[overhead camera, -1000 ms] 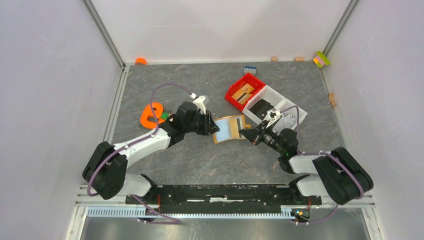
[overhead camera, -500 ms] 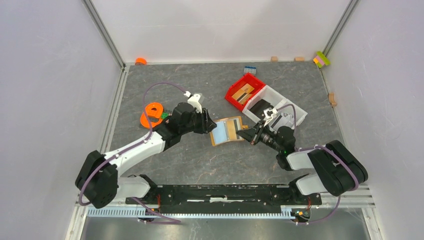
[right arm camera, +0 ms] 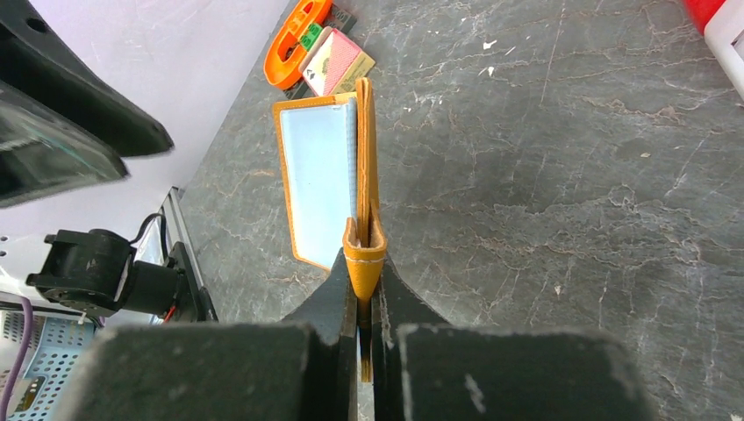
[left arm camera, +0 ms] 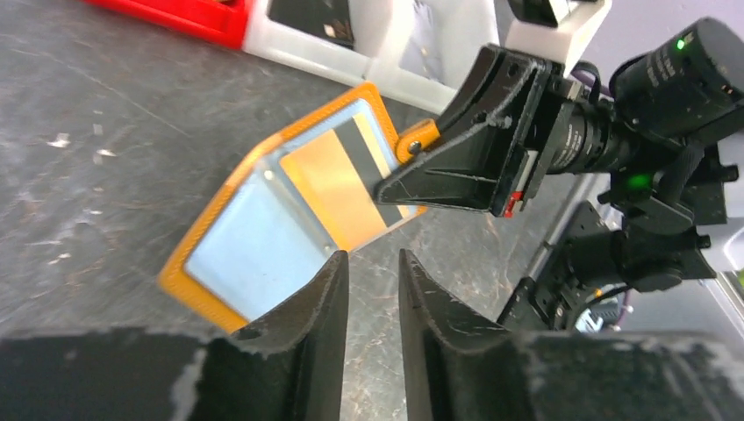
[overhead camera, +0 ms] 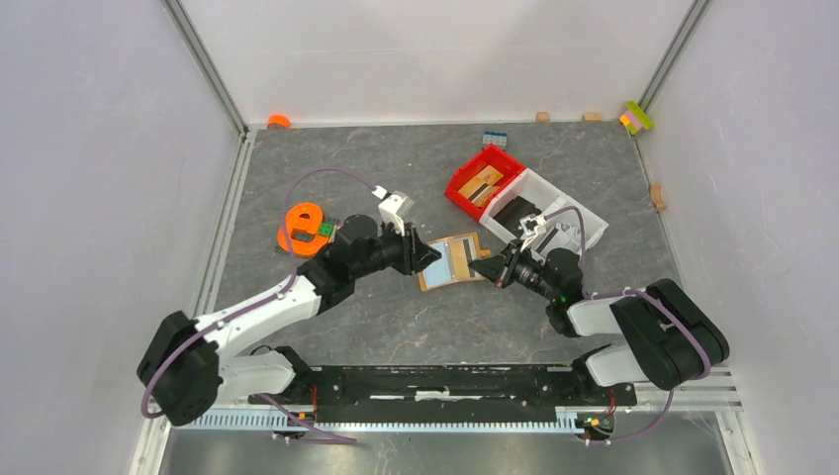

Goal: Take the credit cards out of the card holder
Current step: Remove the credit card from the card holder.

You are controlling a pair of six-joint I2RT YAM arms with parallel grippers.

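Note:
The card holder [overhead camera: 452, 259] is an orange-tan wallet, open, with its pale blue lining [left arm camera: 254, 254] showing. My right gripper [overhead camera: 487, 265] is shut on its right edge [right arm camera: 362, 263] and holds that half roughly flat. An orange panel with a dark stripe [left arm camera: 373, 149] sits in the slot half. My left gripper [overhead camera: 427, 255] is just off the wallet's left edge, its jaws slightly apart [left arm camera: 370, 254] and empty. A pink and tan block lies beside the orange ring [right arm camera: 294, 44]. A dark flat card-like thing [left arm camera: 311, 17] lies in the white bin.
A red bin [overhead camera: 482, 180] with a flat tan card and a white bin [overhead camera: 554, 198] stand just behind the wallet and the right arm. The orange ring [overhead camera: 302, 226] lies left of the left wrist. Small blocks lie along the back wall [overhead camera: 592, 117].
My left wrist pulled back from the wallet's left edge, then came back to it with the gripper higher. My right gripper has kept its hold and barely moved.

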